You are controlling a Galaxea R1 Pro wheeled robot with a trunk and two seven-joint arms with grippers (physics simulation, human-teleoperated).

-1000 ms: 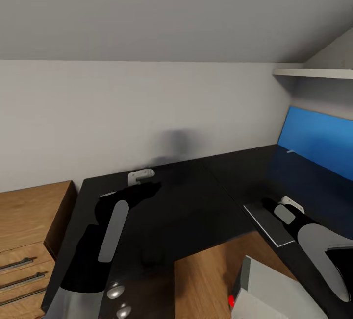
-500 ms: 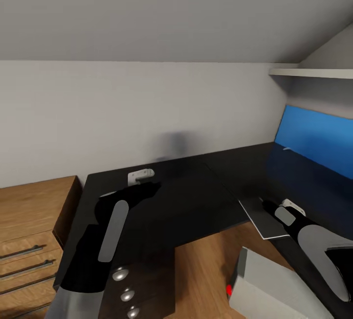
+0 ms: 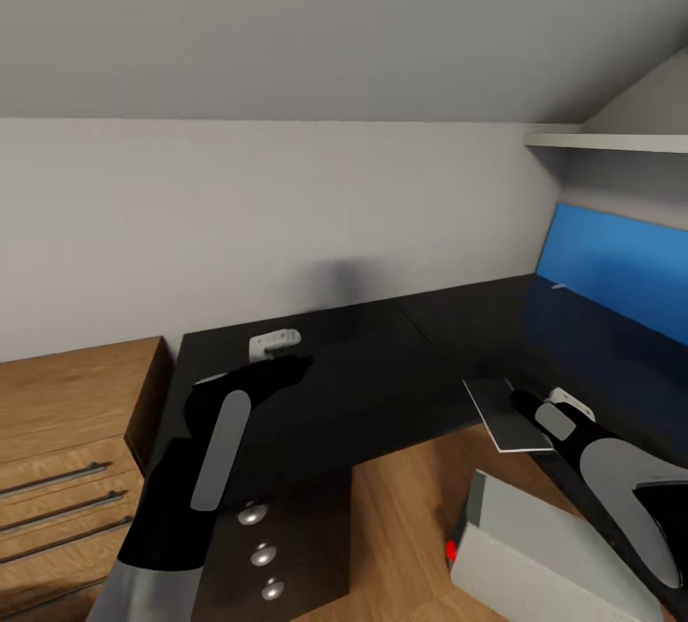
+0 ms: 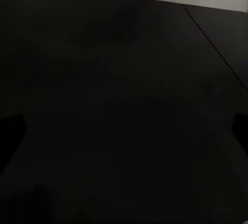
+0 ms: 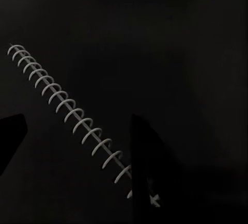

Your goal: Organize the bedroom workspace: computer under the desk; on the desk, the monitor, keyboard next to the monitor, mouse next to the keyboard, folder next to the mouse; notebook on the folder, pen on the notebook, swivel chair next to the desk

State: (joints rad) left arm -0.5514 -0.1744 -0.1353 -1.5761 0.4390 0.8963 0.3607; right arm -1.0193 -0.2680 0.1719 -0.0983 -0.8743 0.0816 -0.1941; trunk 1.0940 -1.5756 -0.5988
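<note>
Head view looks down on the black-topped desk (image 3: 363, 374), its blue back panel (image 3: 612, 268) at the right and its drawer unit (image 3: 277, 546) below the near edge. The left gripper (image 3: 274, 343) hangs above the bare desktop; whether its fingers are parted or closed I cannot tell. The right gripper (image 3: 564, 402) is just beside a dark notebook (image 3: 504, 415) lying on the desk edge, its grip unclear too. Right wrist view shows the notebook's white spiral binding (image 5: 77, 118). The grey computer (image 3: 545, 555) stands on the wood floor (image 3: 401, 526) below. A light-wood cabinet (image 3: 67, 440) adjoins the desk at the left.
</note>
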